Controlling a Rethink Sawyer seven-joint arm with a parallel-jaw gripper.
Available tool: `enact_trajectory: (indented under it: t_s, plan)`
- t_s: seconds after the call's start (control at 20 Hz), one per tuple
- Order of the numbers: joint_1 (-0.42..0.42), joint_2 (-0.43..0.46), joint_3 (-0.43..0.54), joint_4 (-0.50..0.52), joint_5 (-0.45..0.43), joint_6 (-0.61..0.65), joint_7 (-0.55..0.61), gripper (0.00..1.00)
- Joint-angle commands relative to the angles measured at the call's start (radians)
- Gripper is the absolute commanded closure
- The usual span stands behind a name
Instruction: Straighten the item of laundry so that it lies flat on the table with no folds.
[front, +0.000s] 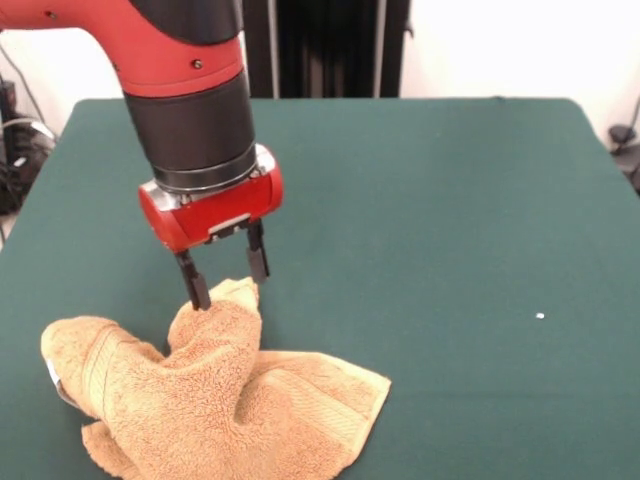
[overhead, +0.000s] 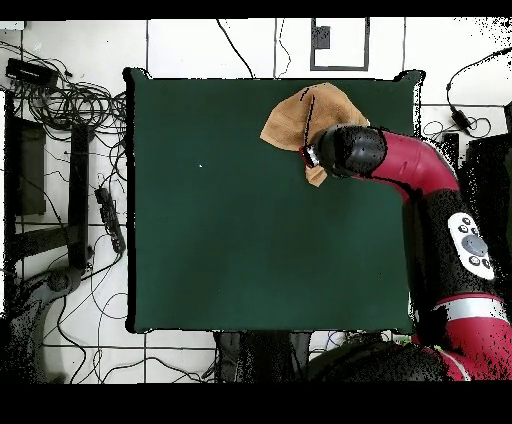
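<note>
Red arm (front: 185, 75) angled down, pincer (front: 229, 280) fingers spread apart.

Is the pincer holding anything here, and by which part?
The pincer looks open above the towel; a closed grip cannot be confirmed.
</note>
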Motion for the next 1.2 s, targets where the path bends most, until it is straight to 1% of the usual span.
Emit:
enact_trajectory:
  t_s: [0.05,0.15,0.25,0.4,0.55,0.8,1.05,1.2]
  plan:
    - [0.001,0.069,0.029,0.172,0.058,-0.058,0.204,0.00]
    - [0.002,0.084,0.033,0.171,0.064,-0.067,0.198,0.00]
    - [0.007,0.105,0.043,0.150,0.069,-0.068,0.179,0.00]
    - [0.015,0.154,0.069,0.094,0.079,-0.063,0.138,0.00]
    - [0.024,0.185,0.084,0.049,0.087,-0.053,0.107,0.00]
    - [0.046,0.233,0.104,-0.042,0.086,0.000,0.043,0.00]
    - [0.051,0.255,0.112,-0.061,0.092,-0.007,0.050,0.00]
    - [0.045,0.266,0.115,-0.037,0.101,-0.036,0.063,0.00]
